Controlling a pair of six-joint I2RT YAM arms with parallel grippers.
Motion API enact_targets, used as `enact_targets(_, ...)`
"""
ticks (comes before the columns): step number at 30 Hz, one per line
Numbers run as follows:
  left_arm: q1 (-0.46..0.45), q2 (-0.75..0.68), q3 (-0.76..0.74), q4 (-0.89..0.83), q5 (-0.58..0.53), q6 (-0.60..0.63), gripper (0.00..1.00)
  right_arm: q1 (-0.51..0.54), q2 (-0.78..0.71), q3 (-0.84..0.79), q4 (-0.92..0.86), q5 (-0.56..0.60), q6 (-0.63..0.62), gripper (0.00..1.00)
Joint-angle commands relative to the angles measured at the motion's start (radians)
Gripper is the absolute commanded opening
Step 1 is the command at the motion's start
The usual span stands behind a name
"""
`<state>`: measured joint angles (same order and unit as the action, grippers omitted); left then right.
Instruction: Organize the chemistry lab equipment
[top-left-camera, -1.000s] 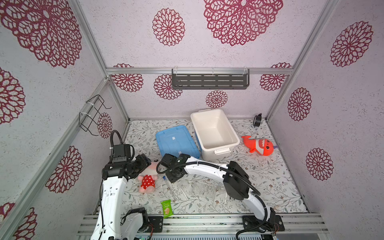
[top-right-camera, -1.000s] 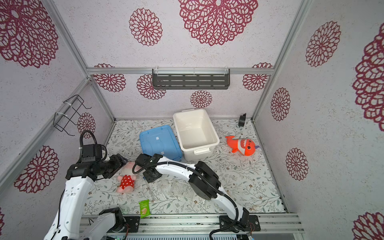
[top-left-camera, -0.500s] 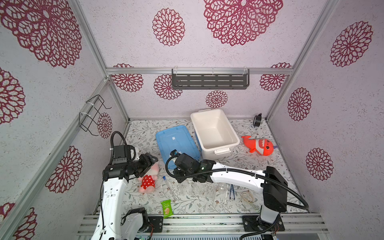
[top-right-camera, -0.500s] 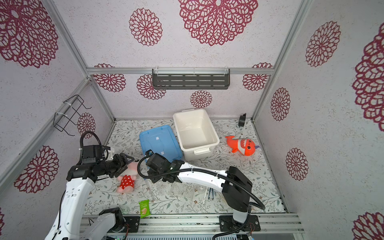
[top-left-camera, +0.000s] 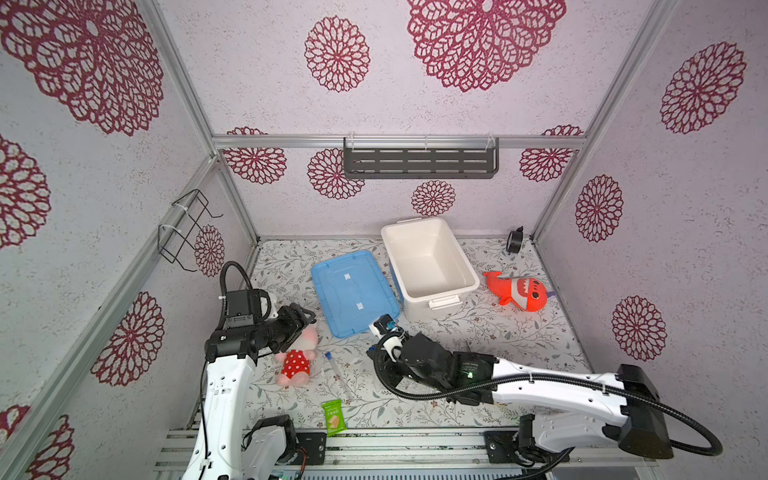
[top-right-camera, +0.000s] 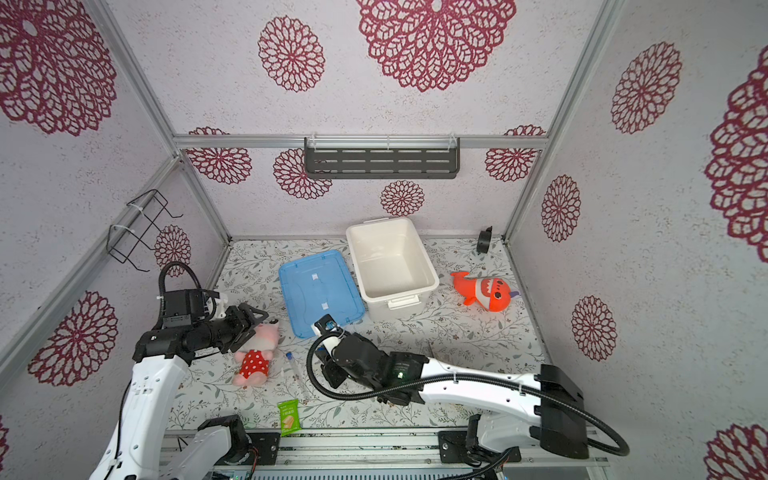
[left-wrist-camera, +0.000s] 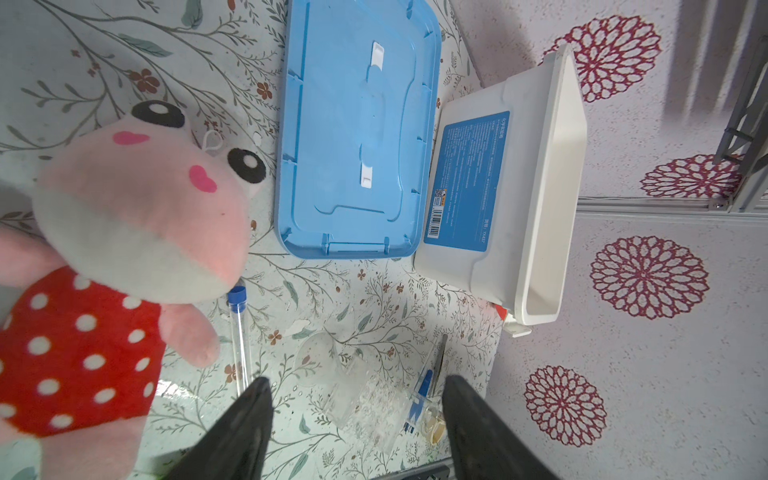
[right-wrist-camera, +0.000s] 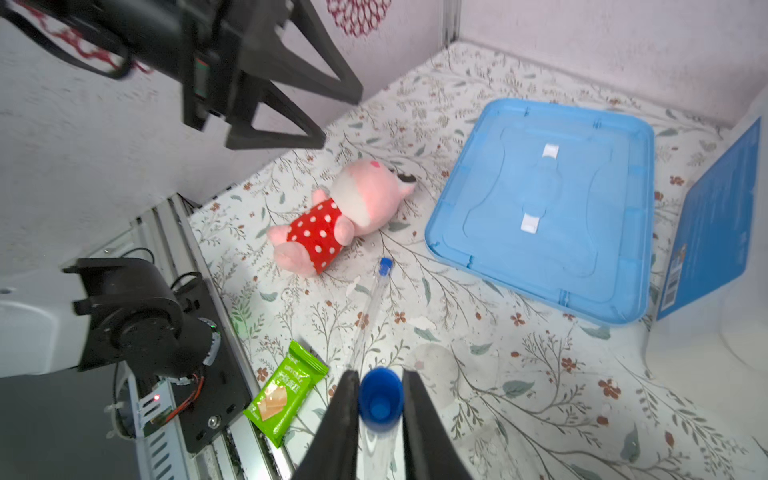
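My right gripper rose over the middle of the worktop (top-left-camera: 519, 332). The right gripper (right-wrist-camera: 380, 376) was clamped on a capped tube (right-wrist-camera: 380, 401) beside the lid (top-left-camera: 353, 291)'s front corner: one item secured. My left gripper (left-wrist-camera: 357, 381) gaped, empty. The second tube (top-left-camera: 333, 368) lay front-left.

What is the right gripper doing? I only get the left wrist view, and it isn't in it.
Observer: The right gripper is shut on a blue-capped tube.
Operator: Where is it?
Observer: In both top views, just beside the front edge of the blue lid.
Operator: Anything else hidden from me?
Observer: A green snack packet lies near the front edge of the table.
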<state>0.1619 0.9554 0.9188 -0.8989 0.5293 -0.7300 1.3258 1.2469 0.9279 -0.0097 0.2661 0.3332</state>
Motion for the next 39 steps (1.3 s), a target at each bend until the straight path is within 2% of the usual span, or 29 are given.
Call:
enact_targets(1,-0.002,0.002,-0.004,0.037,-0.001,-0.023,0.68,0.012,-0.098,-0.099,0.182,0.057,-0.038,0.22)
enact_targets(7,-0.005,0.015,-0.015,0.067,0.000,-0.038,0.68,0.012,-0.190,-0.201,0.208,0.160,-0.075,0.22)
enact_targets(11,-0.005,0.034,-0.015,0.078,0.005,-0.060,0.68,0.009,-0.259,-0.286,0.298,0.209,-0.118,0.22)
enact_targets(18,-0.007,0.057,-0.002,0.112,0.021,-0.091,0.67,-0.011,-0.234,-0.337,0.433,0.287,-0.192,0.21)
enact_targets(30,-0.009,0.059,-0.013,0.109,0.022,-0.082,0.67,-0.066,-0.159,-0.366,0.496,0.224,-0.186,0.21)
enact_targets(39,-0.009,0.070,-0.018,0.122,0.024,-0.077,0.67,-0.067,-0.083,-0.396,0.582,0.235,-0.207,0.22)
